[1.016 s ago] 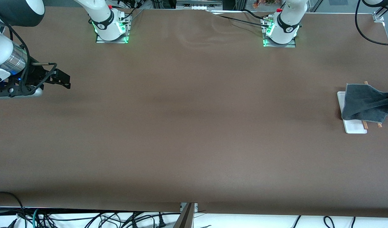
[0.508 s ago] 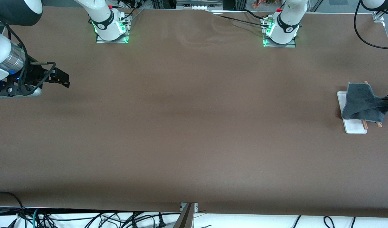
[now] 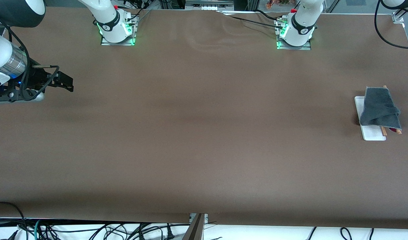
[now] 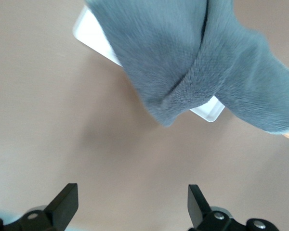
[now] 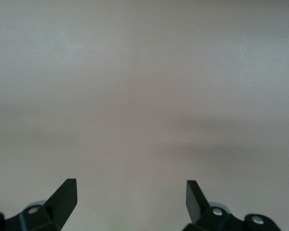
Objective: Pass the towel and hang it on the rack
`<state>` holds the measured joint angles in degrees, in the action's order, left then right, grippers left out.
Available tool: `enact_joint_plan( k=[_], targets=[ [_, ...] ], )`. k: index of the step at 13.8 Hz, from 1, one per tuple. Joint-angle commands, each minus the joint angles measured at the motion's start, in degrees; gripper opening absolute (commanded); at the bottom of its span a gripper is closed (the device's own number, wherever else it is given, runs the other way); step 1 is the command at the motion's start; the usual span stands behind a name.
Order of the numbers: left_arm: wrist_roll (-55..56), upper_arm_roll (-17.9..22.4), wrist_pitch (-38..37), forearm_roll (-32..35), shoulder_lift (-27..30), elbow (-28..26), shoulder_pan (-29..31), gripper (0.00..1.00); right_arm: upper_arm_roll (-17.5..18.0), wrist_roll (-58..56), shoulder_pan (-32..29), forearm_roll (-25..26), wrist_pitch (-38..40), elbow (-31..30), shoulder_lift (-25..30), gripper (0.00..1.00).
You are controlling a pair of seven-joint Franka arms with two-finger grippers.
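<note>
The towel (image 3: pixel 379 108) hangs grey side out over the rack (image 3: pixel 373 132) at my left arm's end of the table, folded over the rods so it stays up by itself — just a bit of red peeks out low down. My left gripper (image 4: pixel 133 204) sits beside the rack with its fingers wide apart and nothing in them, right near the table edge. My right gripper (image 3: pixel 64 83) waits at the other end, fingers apart too — lots of bare table between us.
</note>
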<state>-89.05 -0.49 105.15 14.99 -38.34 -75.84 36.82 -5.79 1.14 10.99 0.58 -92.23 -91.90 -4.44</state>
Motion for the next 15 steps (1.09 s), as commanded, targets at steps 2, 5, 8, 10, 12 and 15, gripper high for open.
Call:
enact_joint_plan(
  k=[2, 5, 8, 10, 12, 15],
  targets=[
    [2.9, -3.81, -6.6, -2.15, 9.76, -1.16, -1.05, 1.0, 0.34, -0.44, -0.44, 0.04, 1.35, 1.47, -0.66, 1.0],
    [15.26, -8.29, -15.64, -3.3, 12.41, 2.26, -2.8, 1.0, 0.34, -0.53, -0.35, 0.04, 1.7, 1.55, -0.66, 1.0],
    [32.56, -15.22, -25.76, -3.38, 12.41, 7.1, -5.7, 1.0, 0.34, -0.53, -0.35, 0.04, 1.62, 1.55, -0.66, 1.0],
    [43.12, -20.67, -28.06, -3.3, 12.59, 7.46, -6.59, 1.0, 0.51, -0.53, -0.35, -0.05, 1.62, 1.55, -0.66, 1.0],
    [53.92, -23.24, -27.9, -3.3, 15.99, 5.8, -9.64, 1.0, 0.6, -0.44, -0.27, -0.05, 1.36, 1.64, -0.66, 1.0],
    [71.5, -23.07, -27.72, -4.35, 20.75, 0.53, -17.73, 1.0, 0.6, -0.61, -0.27, -0.05, 1.18, 1.64, -0.66, 1.0]
  ],
)
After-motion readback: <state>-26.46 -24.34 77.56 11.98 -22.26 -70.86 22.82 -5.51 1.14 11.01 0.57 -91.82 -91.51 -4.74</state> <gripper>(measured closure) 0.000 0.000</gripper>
